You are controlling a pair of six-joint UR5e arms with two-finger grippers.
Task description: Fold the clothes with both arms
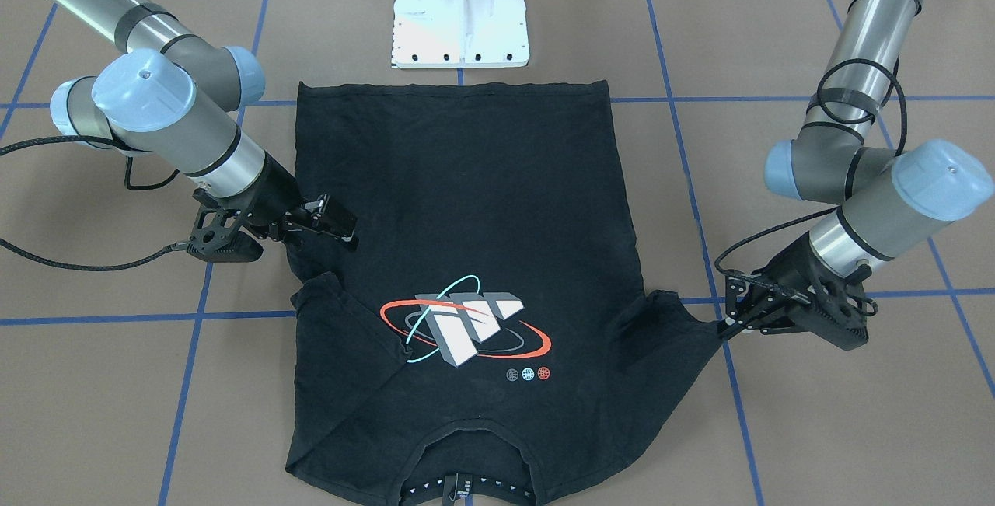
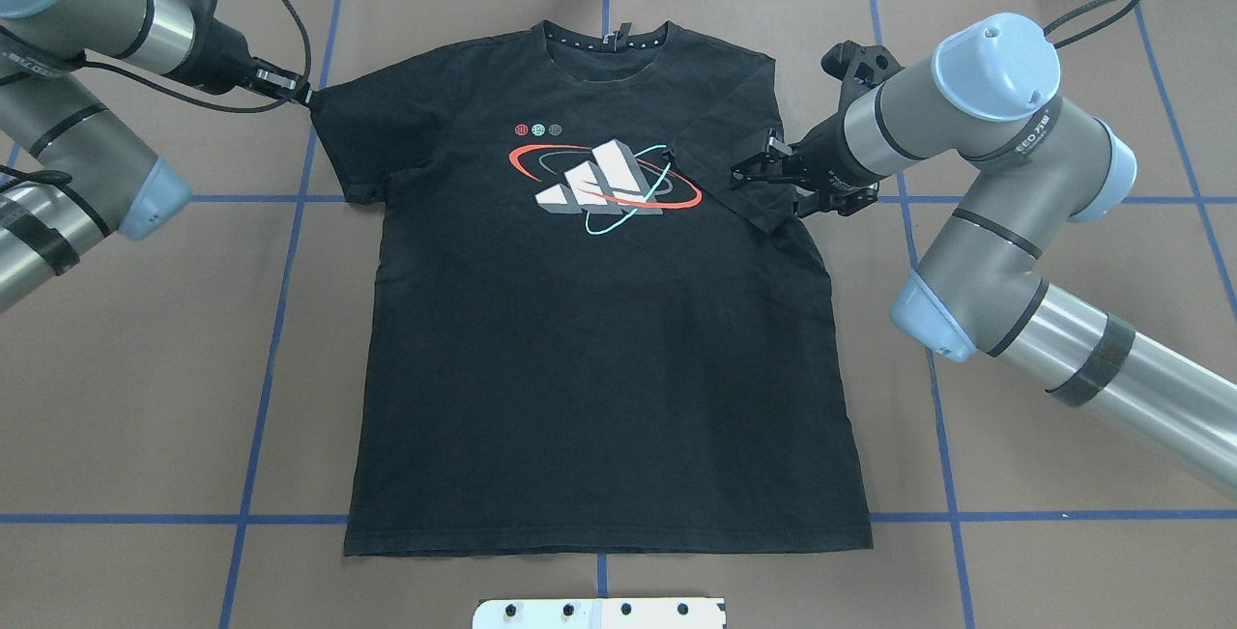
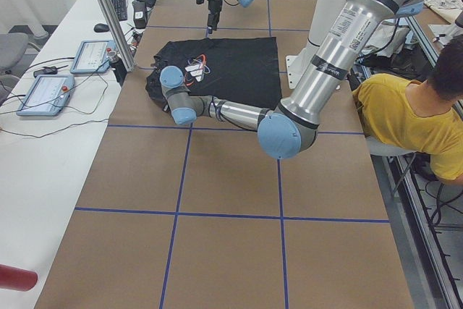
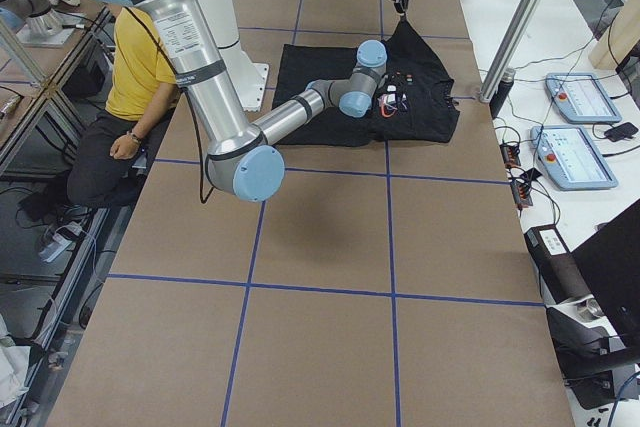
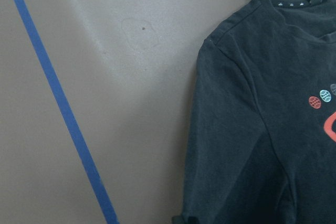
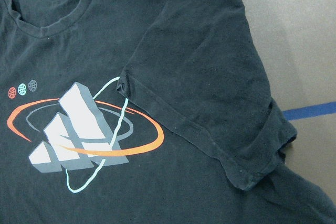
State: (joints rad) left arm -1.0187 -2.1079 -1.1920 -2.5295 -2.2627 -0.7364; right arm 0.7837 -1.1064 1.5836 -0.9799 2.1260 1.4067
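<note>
A black T-shirt with an orbit graphic lies flat, print up, on the brown desk. The left tool pinches the tip of one outstretched sleeve, its jaws narrow. The right tool hovers with jaws apart over the other sleeve, which is folded inward onto the chest.

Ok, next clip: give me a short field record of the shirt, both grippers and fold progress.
garment: black short-sleeved T-shirt, flat, print up, collar away from robot
sleeve on robot's right: folded inward over the chest
sleeve on robot's left: spread outward, tip drawn to a point
left gripper: shut on that sleeve tip
right gripper: appears open, at the folded sleeve, holding nothing
surface: brown table, blue tape lines
progress: one sleeve folded, body not yet
</note>
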